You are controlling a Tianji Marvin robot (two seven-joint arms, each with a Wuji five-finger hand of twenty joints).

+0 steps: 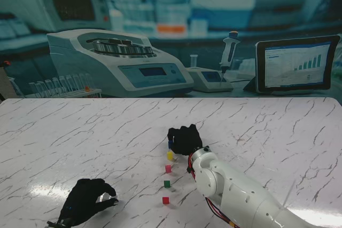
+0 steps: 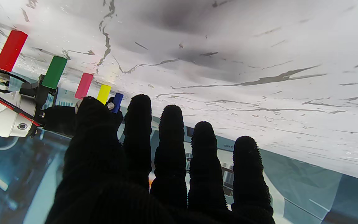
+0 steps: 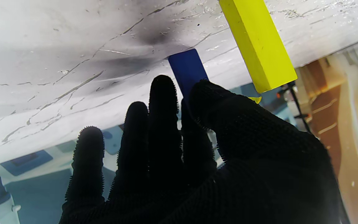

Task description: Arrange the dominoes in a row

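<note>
The right hand [image 1: 185, 138] pinches the blue domino [image 3: 186, 70] standing at the far end of the row, past yellow [image 1: 170, 155], pink [image 1: 168, 168], green [image 1: 166, 183] and red [image 1: 165, 200], probably to steady it, while the left hand [image 1: 85, 201] rests loosely curled, holding nothing.

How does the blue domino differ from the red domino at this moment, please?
The blue domino sits at the row's far end from me; the red domino is at the near end. The right hand has its fingers on the blue one, while the red one stands free, apart from both hands. Their colours differ. Both stand upright on the marble table in one line.
</note>
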